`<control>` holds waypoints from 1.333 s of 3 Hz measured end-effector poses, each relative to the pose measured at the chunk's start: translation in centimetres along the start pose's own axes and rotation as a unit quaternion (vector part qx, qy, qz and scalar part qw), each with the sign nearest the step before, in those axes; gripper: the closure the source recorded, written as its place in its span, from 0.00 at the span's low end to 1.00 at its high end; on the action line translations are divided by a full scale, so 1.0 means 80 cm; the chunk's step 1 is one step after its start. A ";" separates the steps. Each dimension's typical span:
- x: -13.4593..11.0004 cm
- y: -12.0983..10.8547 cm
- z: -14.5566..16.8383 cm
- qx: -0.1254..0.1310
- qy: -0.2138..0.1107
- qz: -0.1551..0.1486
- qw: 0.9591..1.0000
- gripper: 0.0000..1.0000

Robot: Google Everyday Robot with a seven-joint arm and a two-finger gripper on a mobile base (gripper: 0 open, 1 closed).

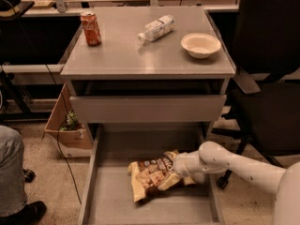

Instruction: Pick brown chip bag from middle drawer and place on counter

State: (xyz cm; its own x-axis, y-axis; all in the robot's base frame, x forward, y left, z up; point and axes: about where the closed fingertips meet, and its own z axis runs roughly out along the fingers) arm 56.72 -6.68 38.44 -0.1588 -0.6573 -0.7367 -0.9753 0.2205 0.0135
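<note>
Inside the middle drawer (pixel 140 207), the brown chip bag (pixel 149 175) stretches left from our gripper (pixel 175 171); its grip we cannot tell.

A white robot arm (pixel 236 165) extends from the right into the open middle drawer (pixel 136 207), its gripper (pixel 177 171) at the right end of the brown chip bag (pixel 149 176) lying there, while the counter (pixel 140 57) above holds a red can (pixel 91 28), a toppled bottle (pixel 156 28) and a white bowl (pixel 200 45).

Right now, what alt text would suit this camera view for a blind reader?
The robot's gripper is at the brown chip bag in the open middle drawer; the counter above holds a soda can, a plastic bottle and a white bowl.
</note>
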 end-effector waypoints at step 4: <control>-0.055 0.005 -0.090 0.012 0.011 0.026 1.000 1.00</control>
State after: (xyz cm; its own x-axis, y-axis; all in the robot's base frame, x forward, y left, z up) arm 55.90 -8.90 46.58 -0.2126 -0.6600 -0.7205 -0.9616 0.2722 0.0343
